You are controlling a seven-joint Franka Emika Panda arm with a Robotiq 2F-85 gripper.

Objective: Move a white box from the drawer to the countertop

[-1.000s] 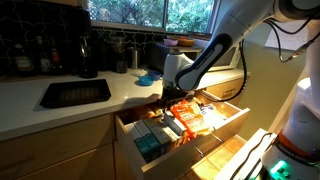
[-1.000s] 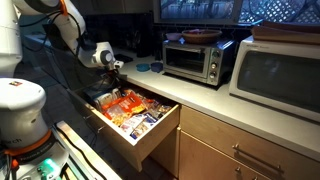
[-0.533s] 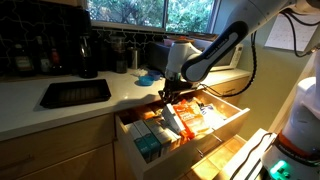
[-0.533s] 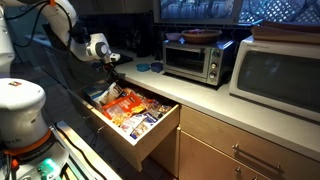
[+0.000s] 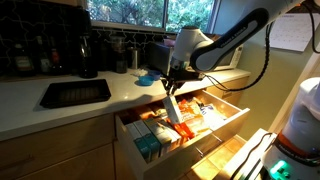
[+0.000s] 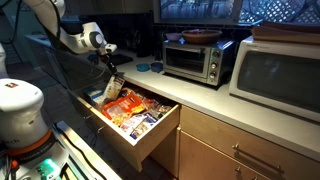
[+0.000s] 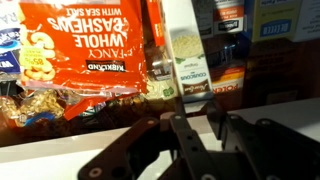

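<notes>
My gripper [image 5: 174, 86] is shut on the top end of the white box [image 5: 178, 112], a slim carton that hangs tilted above the open drawer [image 5: 236, 109]. Both exterior views show the same: gripper [image 6: 107, 66], white box [image 6: 113, 88], drawer [image 6: 152, 140]. In the wrist view the white box [image 7: 184, 48] runs away from the jaws [image 7: 195, 122] beside a cashew packet [image 7: 85, 45]. The off-white countertop [image 5: 22, 102] lies beside and behind the drawer.
The drawer holds orange packets [image 5: 190, 118] and teal boxes [image 5: 148, 146]. A dark tray lies on the counter. A blue item [image 5: 147, 77] lies near the gripper. A toaster oven [image 6: 195, 58] and a microwave [image 6: 280, 75] stand on the counter. The floor shows below.
My gripper has risen out of the drawer with the white box in it. The box now hangs above the other packages instead of lying among them.
</notes>
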